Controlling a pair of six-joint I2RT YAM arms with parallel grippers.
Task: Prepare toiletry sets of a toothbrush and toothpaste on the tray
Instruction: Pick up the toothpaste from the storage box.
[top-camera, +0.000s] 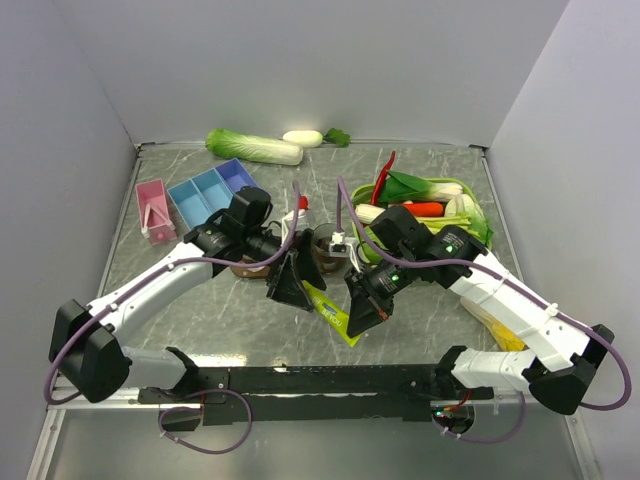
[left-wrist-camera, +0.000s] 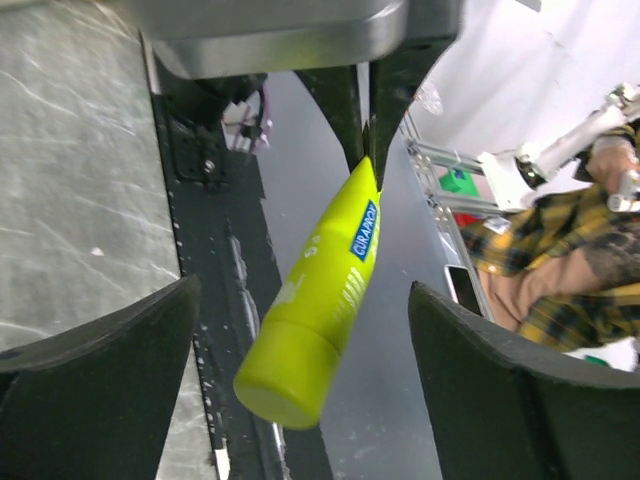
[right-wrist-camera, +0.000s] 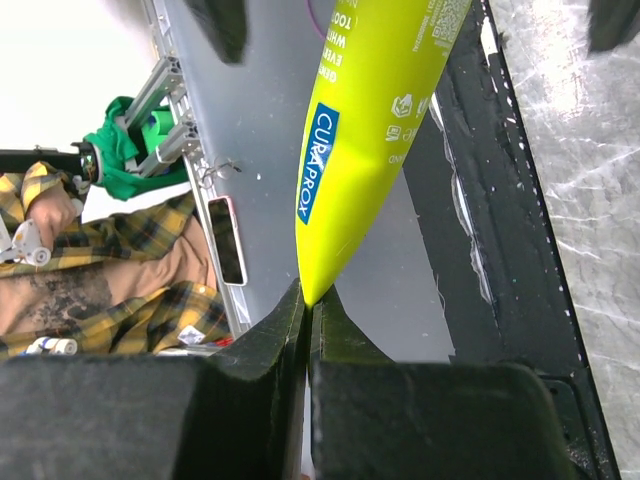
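Your right gripper (right-wrist-camera: 308, 312) has its jaws pressed together on the flat, pointed end of the toothpaste (right-wrist-camera: 372, 130), a lime-green tube with a blue label. In the top view you see the tube (top-camera: 330, 312) held up between the two arms, above the middle of the surface (top-camera: 200, 320) and towards its near edge. It slants from one gripper to the other.

Your left gripper (left-wrist-camera: 300, 400) has its jaws spread wide, one on each side of the tube's cap end (left-wrist-camera: 285, 380). A clear gap shows on both sides, so they are not touching the tube. From above, the left gripper (top-camera: 290, 285) and the right gripper (top-camera: 365, 305) face each other, just apart.

The tray (top-camera: 243, 269) is mostly hidden under your left arm. Only a dark brown sliver of it shows, left of a dark tumbler (top-camera: 325, 245) near the middle of the surface.

Towards the far left corner are a blue compartment box (top-camera: 210, 192) and a pink box (top-camera: 153, 210) beside it. A green basket (top-camera: 470, 205) of vegetables is at the right side, and a cabbage (top-camera: 252, 146) lies along the far edge.
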